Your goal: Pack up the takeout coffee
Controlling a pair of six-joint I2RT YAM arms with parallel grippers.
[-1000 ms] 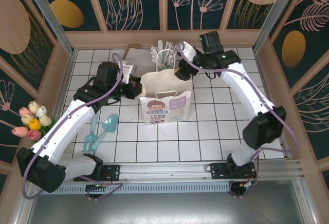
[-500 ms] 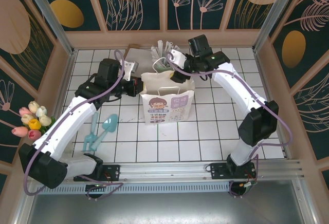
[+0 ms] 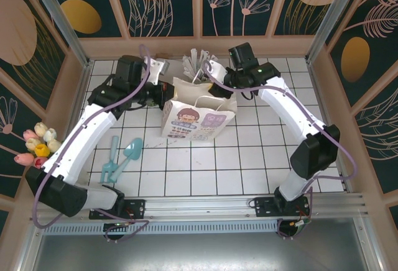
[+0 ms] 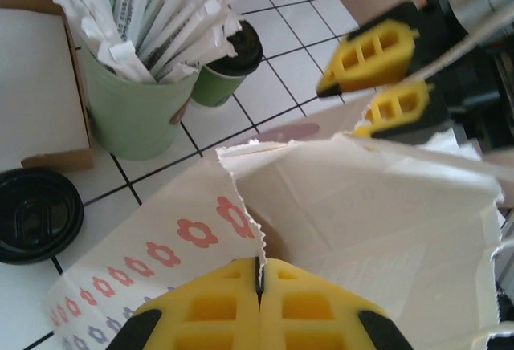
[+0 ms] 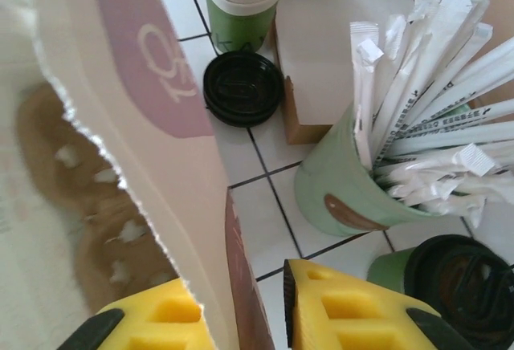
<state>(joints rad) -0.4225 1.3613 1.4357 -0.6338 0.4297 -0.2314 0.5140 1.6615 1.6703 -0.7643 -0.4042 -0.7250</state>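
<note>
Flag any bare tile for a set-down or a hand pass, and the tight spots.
Free: tiles between the paper bag and the front rail, right of the teal scoops. Crowded: behind the bag, where the cup of sticks, takeout coffee, loose lid, cup stack and box cluster.

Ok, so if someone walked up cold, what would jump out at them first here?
The white cartoon-printed paper bag stands mid-table, with the left end effector pinching its serrated rim and the right end effector straddling the opposite rim. Beyond it, a pale green cup bristling with white wrapped sticks stands beside the lidded takeout coffee.
</note>
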